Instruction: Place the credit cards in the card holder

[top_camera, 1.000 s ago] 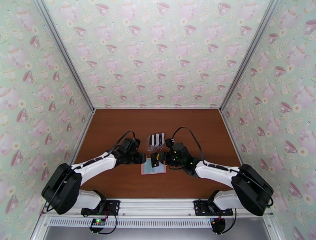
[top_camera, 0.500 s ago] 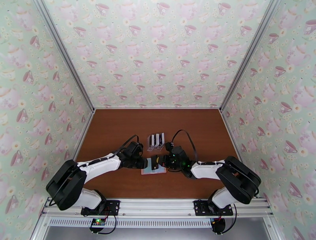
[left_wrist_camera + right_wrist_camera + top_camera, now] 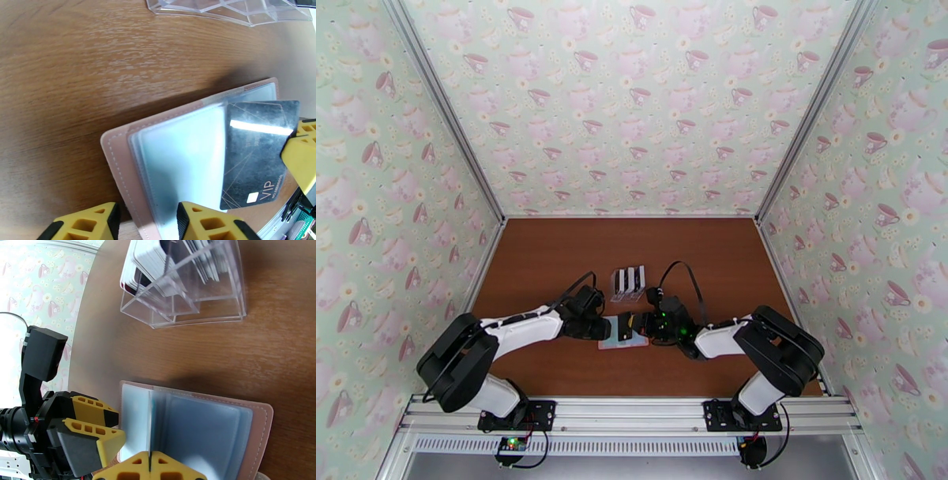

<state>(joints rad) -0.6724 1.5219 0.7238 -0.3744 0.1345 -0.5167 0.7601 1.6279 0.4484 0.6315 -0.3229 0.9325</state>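
Top external view: the card holder (image 3: 619, 341) lies open and flat on the brown surface (image 3: 553, 253), pale pockets facing up. A clear rack (image 3: 628, 284) stands just beyond the holder, apart from it, with credit cards (image 3: 630, 278) upright in its slots. The left gripper (image 3: 604, 328) sits at the holder's left edge. The right gripper (image 3: 633, 324) is over its right half, with a black credit card (image 3: 625, 324) at its tip. Both grippers are too small here to read their state. Left wrist view: the left gripper's two yellow fingers (image 3: 89, 223) stand apart, and the holder's near corner runs into the gap between them. One finger is over bare surface outside the holder, the other over a clear pocket leaf. Cannot tell whether either finger touches the holder. The black card, marked VIP, lies tilted over the holder's far half, its long edge against the clear leaf. Cannot tell whether it is inside a pocket. The right gripper's yellow fingers are on the card's outer edge. Right wrist view: the right gripper's fingers are together, clamped on the black card, which shows edge-on as a thin line standing over the holder's pockets. The left gripper is at the holder's left edge. The rack beyond the holder carries white and dark cards.
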